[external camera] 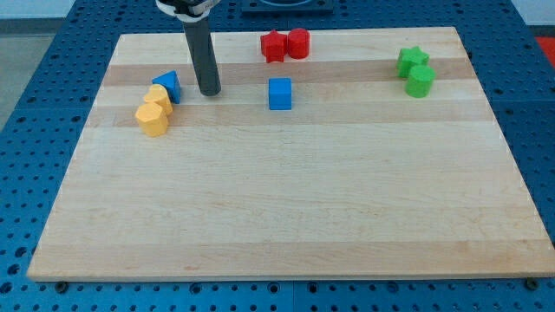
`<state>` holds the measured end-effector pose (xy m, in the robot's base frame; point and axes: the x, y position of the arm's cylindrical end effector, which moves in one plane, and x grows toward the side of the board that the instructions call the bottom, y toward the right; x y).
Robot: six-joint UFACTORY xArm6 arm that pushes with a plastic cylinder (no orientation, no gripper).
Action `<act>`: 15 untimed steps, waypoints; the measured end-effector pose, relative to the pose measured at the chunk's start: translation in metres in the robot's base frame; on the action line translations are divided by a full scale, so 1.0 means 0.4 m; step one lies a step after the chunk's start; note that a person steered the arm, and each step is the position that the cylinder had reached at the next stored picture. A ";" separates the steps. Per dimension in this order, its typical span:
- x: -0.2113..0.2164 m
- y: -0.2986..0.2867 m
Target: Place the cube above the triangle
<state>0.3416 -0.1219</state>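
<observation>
Illumination bright, even and diffuse across the wooden board (286, 191). Shadows short and soft, close under each block on the board. No glare on the board surface. Focus sharp across the board; edges of the board appear straight, no visible distortion

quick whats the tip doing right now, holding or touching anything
My tip: no jaws, holds nothing; it sits between the blue triangle and the blue cube, nearer the triangle, touching neither.

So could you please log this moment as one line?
tip: between triangle and cube, nearer triangle | cube: right of triangle, untouched
</observation>
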 end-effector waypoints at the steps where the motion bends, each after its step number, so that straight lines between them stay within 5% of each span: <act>1: 0.096 0.000; 3: 0.192 0.166; 5: 0.125 0.345; 8: 0.022 0.333; 11: 0.087 0.298; 15: -0.011 0.178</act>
<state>0.3372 -0.0507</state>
